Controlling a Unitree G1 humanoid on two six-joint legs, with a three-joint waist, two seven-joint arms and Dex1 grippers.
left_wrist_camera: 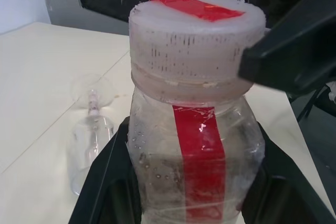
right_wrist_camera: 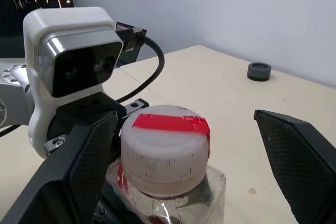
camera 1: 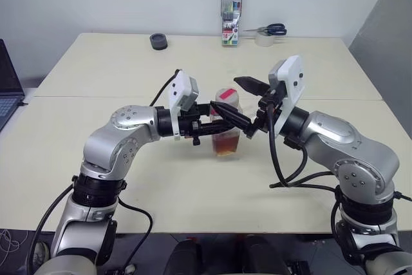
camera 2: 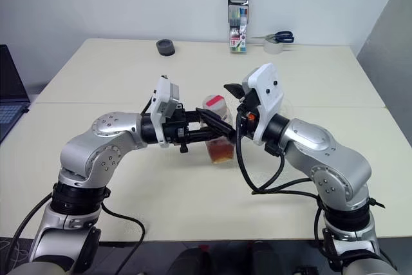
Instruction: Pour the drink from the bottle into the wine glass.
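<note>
In the left eye view the bottle (camera 1: 226, 128) is held upright over the table (camera 1: 96, 75), pinched at its body by the left gripper (camera 1: 222, 123), with the drink (camera 1: 226, 144) sitting low inside. The right gripper (camera 1: 252, 106) is spread wide around the cap (camera 1: 226, 94), one finger behind it and one in front, apparently not touching. In the right eye view the same grip is seen; a black puck (camera 2: 165, 47), a marker pack (camera 2: 237, 22) and scissors (camera 2: 280, 35) are left at the far edge. In the left wrist view the bottle's red label strip (left_wrist_camera: 199, 156) is framed by the closed-in fingers (left_wrist_camera: 105, 182), and the wine glass (left_wrist_camera: 92, 129) is seen lying on its side on the table beyond. In the right wrist view the cap is seen between the parted fingers (right_wrist_camera: 84, 150), not yet clamped. Judged progress: bottle secured, cap still on; uncapping, righting the glass and pouring are all left.
</note>
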